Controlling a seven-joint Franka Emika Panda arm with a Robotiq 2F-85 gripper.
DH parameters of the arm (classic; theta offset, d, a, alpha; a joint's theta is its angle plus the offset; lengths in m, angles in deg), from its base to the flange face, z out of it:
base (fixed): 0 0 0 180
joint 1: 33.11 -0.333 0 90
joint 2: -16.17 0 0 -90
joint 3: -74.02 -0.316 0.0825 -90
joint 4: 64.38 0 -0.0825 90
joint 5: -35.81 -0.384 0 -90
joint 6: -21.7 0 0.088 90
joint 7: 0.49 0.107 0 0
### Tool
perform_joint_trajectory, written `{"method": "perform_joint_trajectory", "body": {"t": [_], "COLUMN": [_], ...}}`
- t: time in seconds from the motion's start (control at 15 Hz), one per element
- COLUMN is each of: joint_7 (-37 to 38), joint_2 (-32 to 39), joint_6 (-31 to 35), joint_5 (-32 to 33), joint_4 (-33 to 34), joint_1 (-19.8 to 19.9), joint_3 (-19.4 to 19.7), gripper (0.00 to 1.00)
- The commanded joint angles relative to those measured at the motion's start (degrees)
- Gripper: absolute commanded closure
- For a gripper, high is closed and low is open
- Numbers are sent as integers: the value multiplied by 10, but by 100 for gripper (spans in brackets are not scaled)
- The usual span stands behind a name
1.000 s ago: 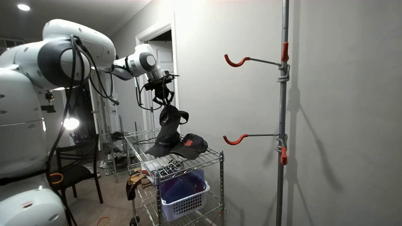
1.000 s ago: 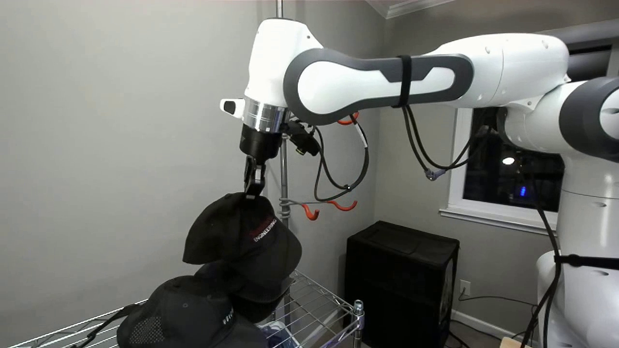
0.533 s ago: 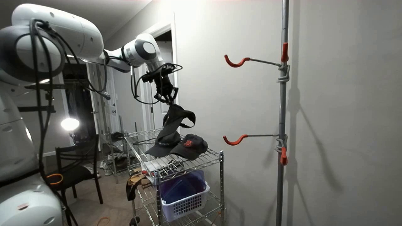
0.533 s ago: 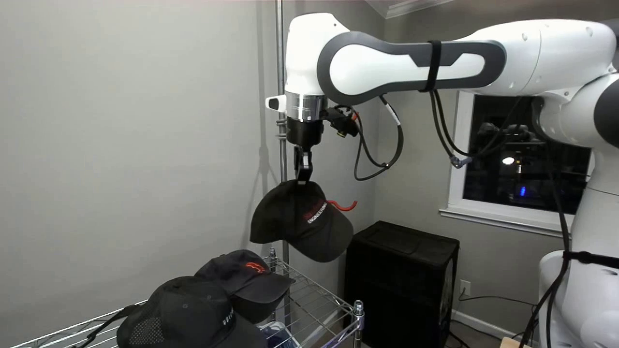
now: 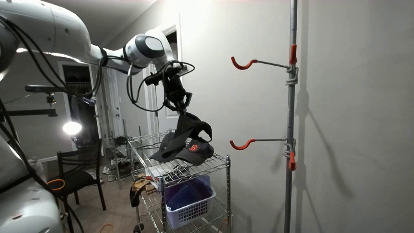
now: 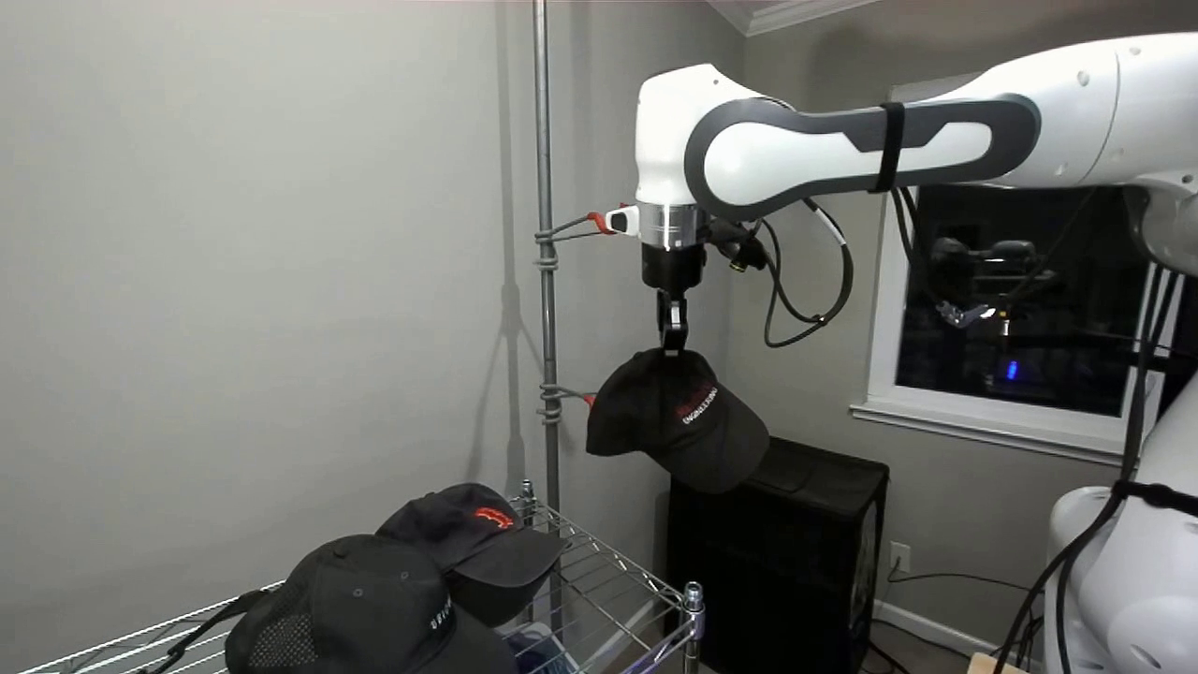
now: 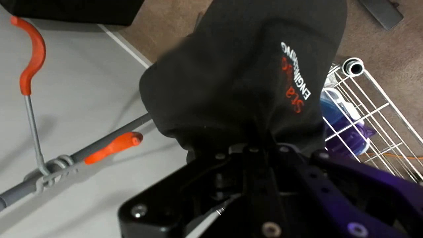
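Note:
My gripper (image 5: pixel 182 111) points down and is shut on the crown of a black cap (image 5: pixel 190 129). The cap hangs in the air with its brim slanting down; red and white lettering shows on its front in an exterior view (image 6: pixel 679 412) and in the wrist view (image 7: pixel 244 79). In the wrist view the fingers (image 7: pixel 266 143) pinch the cloth, and the cap hides the fingertips. A cap with a red logo (image 5: pixel 197 152) and another dark cap (image 6: pixel 360 599) lie on the wire shelf (image 6: pixel 646 590), apart from the gripper.
A grey pole (image 5: pixel 291 110) by the wall carries an upper red-tipped hook (image 5: pixel 244 64) and a lower red-tipped hook (image 5: pixel 242 145). A white basket (image 5: pixel 190 210) with blue and purple things sits under the top shelf. A black box-shaped thing (image 6: pixel 777 552) stands in the corner.
My gripper has carried the cap away from the shelf caps, to the right in both exterior views. Most recently it has stayed at about the same height. The shelf caps have not moved.

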State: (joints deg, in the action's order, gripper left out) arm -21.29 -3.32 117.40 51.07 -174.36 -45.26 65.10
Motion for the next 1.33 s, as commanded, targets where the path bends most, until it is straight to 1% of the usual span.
{"method": "perform_joint_trajectory", "body": {"t": [0.0,0.4,0.47,0.93,1.07,1.27], "joint_7": [-1,-10,-1,-1,1,3], "joint_2": [-39,-54,-33,-38,-44,-58], "joint_6": [14,32,14,17,18,16], "joint_5": [8,-5,-1,-1,-3,-5], "joint_4": [-49,-77,-52,-60,-57,-49], "joint_1": [11,10,12,12,27,71], "joint_3": [17,36,29,30,50,106], "gripper": [98,98,97,97,98,98]}}
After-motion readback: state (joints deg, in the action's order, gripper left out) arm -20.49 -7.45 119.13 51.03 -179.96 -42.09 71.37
